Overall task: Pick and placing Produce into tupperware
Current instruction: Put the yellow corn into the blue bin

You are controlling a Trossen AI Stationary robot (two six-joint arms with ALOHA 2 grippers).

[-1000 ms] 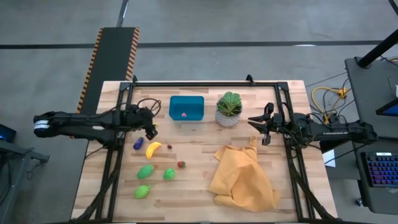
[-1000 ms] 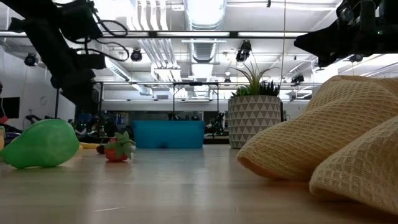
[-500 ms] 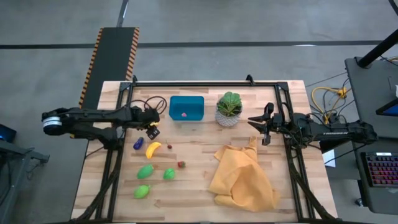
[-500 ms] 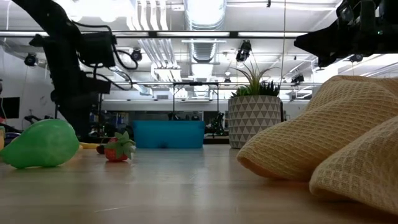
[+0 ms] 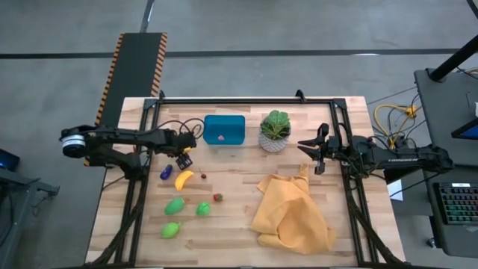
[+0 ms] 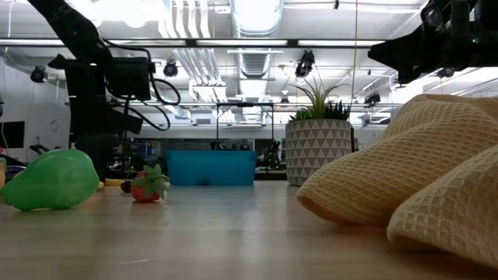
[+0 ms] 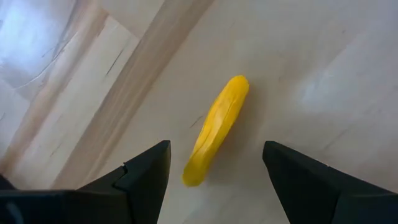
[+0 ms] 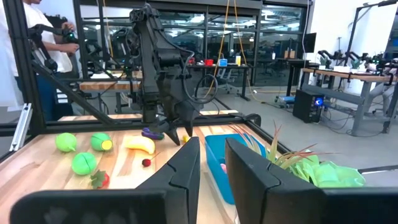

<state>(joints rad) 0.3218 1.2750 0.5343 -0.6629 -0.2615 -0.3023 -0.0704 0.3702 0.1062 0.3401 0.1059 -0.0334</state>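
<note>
The yellow banana (image 5: 184,178) lies flat on the wooden table, with a purple piece (image 5: 165,172) to its left and a tiny dark red one (image 5: 202,176) to its right. Three green pieces (image 5: 175,205) (image 5: 202,209) (image 5: 170,229) and a red strawberry (image 5: 217,197) lie nearer the front. The teal tupperware (image 5: 234,128) stands farther back, a small pink-red piece (image 5: 221,138) inside it. My left gripper (image 5: 184,159) hovers open just above a smaller yellow piece behind the banana (image 7: 217,127), pointing down, one finger on each side and apart from it. My right gripper (image 5: 302,149) waits open beside the plant.
A potted plant (image 5: 275,131) in a white patterned pot stands right of the tupperware. A crumpled yellow cloth (image 5: 293,209) covers the table's right front part. A black frame (image 5: 246,100) runs along the table's far edge and sides. Bare wood lies between produce and cloth.
My left arm has lowered, and its gripper has come down over the smaller yellow piece, staying open. The produce, the tupperware and my right arm have kept still.
</note>
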